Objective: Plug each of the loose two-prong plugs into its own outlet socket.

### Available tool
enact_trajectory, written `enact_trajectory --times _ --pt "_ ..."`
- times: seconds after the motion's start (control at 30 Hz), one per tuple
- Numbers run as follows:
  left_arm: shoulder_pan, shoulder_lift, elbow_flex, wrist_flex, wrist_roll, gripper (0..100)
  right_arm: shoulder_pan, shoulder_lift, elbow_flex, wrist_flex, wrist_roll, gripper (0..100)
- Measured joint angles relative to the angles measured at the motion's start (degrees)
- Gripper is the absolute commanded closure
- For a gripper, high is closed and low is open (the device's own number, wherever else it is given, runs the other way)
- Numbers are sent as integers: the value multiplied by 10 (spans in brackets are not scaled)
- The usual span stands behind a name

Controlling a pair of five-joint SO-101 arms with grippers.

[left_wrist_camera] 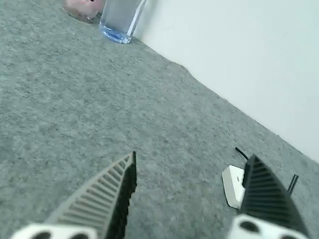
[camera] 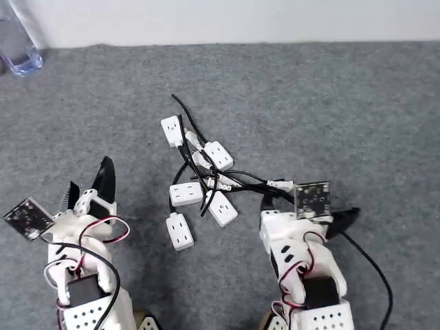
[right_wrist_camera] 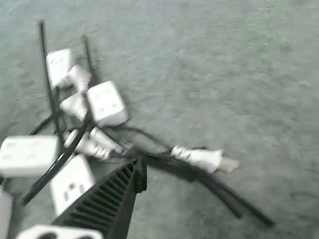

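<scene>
Several white outlet sockets on short black cords lie tangled in the middle of the grey mat. One loose white two-prong plug lies at the tangle's right side, prongs pointing away from the pile. My right gripper sits low just in front of that plug, open and holding nothing; one black finger points at the cords. To the left of the pile my left gripper stands open and holds nothing, with a socket beyond its fingertips.
A clear glass stands at the mat's far left corner by the white wall, with a pink object beside it. Bare grey mat lies to the right and behind the pile.
</scene>
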Motion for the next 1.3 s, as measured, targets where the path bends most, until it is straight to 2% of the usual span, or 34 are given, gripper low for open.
enact_trajectory --times 0.23,0.43,0.7,0.77,0.87,1.0,1.13,1.3 --pt "16 0 0 0 0 673 69 0 0 -29 0 296" --pt "59 0 0 0 0 672 70 0 0 -30 0 296" --pt "62 0 0 0 -4 673 69 0 0 -31 0 297" --pt "71 0 0 14 -41 673 48 0 0 -23 0 297" --pt "102 0 0 55 -135 673 11 0 0 -4 0 297" --pt "116 0 0 77 -234 671 -2 0 0 6 0 297" --pt "120 0 0 132 -270 671 -2 0 0 11 0 297" --pt "107 0 0 175 -273 671 -4 0 -7 86 2 297"
